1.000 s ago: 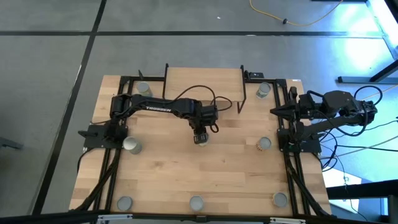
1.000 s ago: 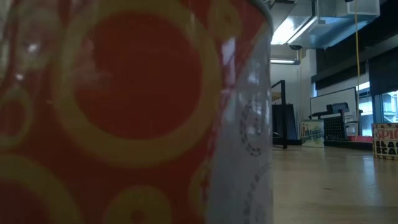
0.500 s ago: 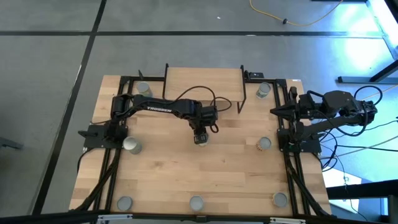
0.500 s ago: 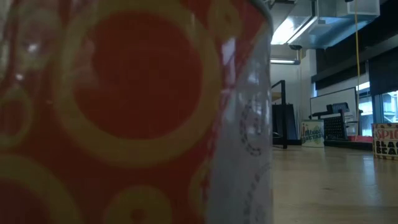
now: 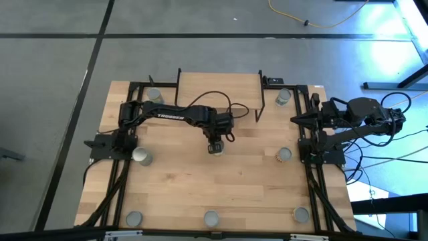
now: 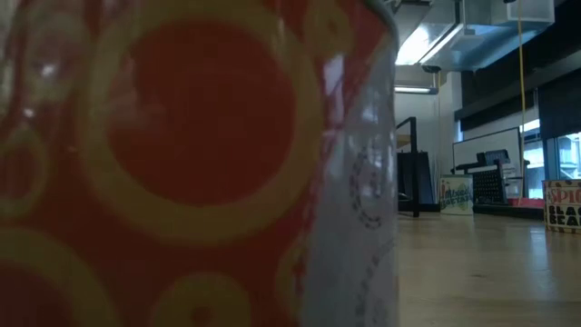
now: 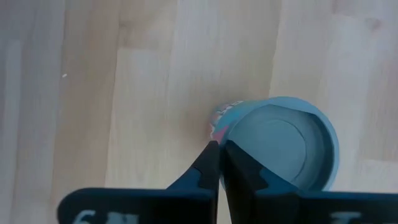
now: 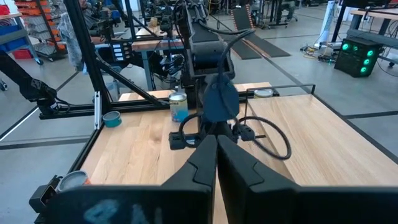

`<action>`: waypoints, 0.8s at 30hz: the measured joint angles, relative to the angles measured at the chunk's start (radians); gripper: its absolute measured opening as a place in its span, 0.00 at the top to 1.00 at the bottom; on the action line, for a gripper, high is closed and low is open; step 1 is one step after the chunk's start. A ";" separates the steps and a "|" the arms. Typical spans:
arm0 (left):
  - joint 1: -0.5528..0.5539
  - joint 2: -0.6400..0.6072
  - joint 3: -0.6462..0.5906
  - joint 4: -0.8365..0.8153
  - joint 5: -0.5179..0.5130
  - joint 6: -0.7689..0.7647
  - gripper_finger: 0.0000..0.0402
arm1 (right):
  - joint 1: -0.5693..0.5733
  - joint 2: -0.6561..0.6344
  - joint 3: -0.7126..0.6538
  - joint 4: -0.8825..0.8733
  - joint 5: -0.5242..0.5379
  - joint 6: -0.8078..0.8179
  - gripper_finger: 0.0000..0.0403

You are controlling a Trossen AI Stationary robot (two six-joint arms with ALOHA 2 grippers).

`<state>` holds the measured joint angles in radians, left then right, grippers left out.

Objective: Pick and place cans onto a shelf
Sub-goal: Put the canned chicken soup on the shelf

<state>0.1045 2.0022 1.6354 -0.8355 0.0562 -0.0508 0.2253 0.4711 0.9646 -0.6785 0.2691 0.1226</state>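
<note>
My left gripper (image 5: 215,144) is shut and points down over the middle of the table. Its fingertips (image 7: 217,149) stand at the rim of a blue-sided can (image 7: 283,149) that stands upright on the tabletop. My right gripper (image 8: 216,142) is shut and empty, waiting at the table's right edge (image 5: 334,114). The shelf (image 5: 219,90) stands at the far middle. Other cans stand upright on the table: far left (image 5: 153,96), far right (image 5: 283,97), left (image 5: 141,156), right (image 5: 285,155) and along the near edge (image 5: 211,218). My left gripper's shut fingertips point down at the edge of the blue can's silver top (image 7: 231,138). I cannot tell whether they touch it. The can stands upright on the table.
An orange can with yellow rings (image 6: 182,163) stands right in front of the low camera and fills most of that view. Black frame rails (image 5: 120,181) run along the table's left and right sides. Bare wood lies between the middle can and the near row.
</note>
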 joint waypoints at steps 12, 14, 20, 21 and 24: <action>0.027 -0.092 0.296 -0.318 0.084 -0.065 1.00 | 0.000 0.000 0.000 0.000 0.000 0.000 0.96; 0.049 -0.090 0.407 -0.429 0.067 -0.085 1.00 | 0.000 0.000 0.000 0.000 0.000 0.000 0.96; 0.142 -0.091 0.656 -0.607 -0.047 -0.163 1.00 | 0.000 0.000 0.000 0.000 0.000 -0.003 0.96; 0.164 -0.091 0.689 -0.630 -0.058 -0.179 1.00 | 0.000 0.000 0.000 0.000 0.000 -0.003 0.96; 0.231 -0.099 0.720 -0.685 -0.096 -0.203 1.00 | 0.000 0.000 0.000 0.000 0.000 -0.003 0.96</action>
<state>0.3358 1.9035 2.3552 -1.5203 -0.0400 -0.2540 0.2254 0.4709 0.9646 -0.6788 0.2691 0.1192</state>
